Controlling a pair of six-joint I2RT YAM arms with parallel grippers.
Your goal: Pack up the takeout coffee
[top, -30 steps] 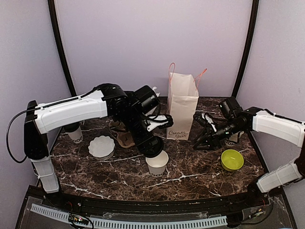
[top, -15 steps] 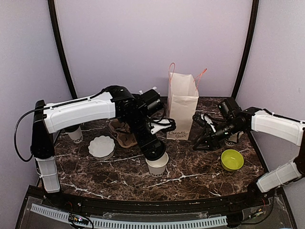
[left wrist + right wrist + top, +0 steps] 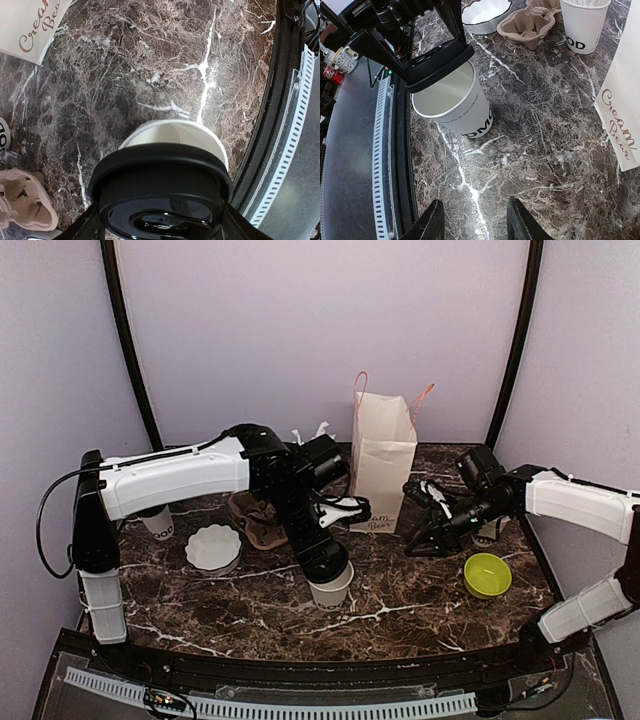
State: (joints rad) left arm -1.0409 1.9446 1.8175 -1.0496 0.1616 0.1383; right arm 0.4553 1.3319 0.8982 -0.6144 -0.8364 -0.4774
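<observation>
A white paper cup (image 3: 331,590) with black lettering stands at the table's front centre, its mouth open (image 3: 445,92). My left gripper (image 3: 325,562) is shut on a black plastic lid (image 3: 160,195) and holds it tilted right over the cup's rim (image 3: 176,131), covering part of the mouth; the lid also shows in the right wrist view (image 3: 440,59). My right gripper (image 3: 420,538) is open and empty, low over the bare marble (image 3: 476,220), to the right of the cup. A second cup with a dark top (image 3: 155,518) stands at the far left.
A white paper bag (image 3: 383,465) stands upright at the back centre. A brown cardboard cup carrier (image 3: 258,525) and a white fluted dish (image 3: 212,547) lie left of the cup. A green round dish (image 3: 487,575) lies right. A white cup of straws (image 3: 582,25) stands beyond the carrier.
My left arm has shifted a little right and brought the lid down closer onto the cup. The cup and my right gripper have hardly moved.
</observation>
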